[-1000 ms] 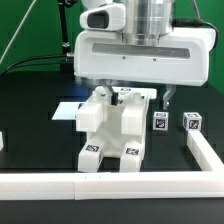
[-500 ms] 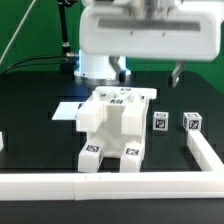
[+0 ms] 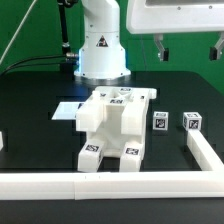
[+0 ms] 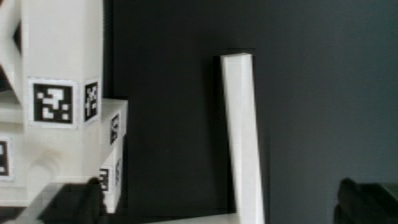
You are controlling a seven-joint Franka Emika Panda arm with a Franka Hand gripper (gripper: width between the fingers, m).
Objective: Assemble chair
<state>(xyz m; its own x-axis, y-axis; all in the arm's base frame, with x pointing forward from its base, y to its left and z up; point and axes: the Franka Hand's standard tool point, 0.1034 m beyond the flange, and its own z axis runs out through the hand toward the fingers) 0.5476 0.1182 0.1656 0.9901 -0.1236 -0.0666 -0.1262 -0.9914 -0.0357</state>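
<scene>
My claw (image 3: pixel 189 50) open, clear of the chair (image 3: pixel 113 125)
I hang high with jaws wide and empty; the white chair stands on the black table (image 3: pixel 30 110), well below.

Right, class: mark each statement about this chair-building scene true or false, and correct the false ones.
1. The gripper is open and empty. True.
2. The gripper touches the chair. False: it hangs above the chair, well apart from it.
3. Two small tagged pieces stand on the exterior view's left of the chair. False: they stand on its right.
4. A white border rail runs along the near side of the exterior view. True.
</scene>
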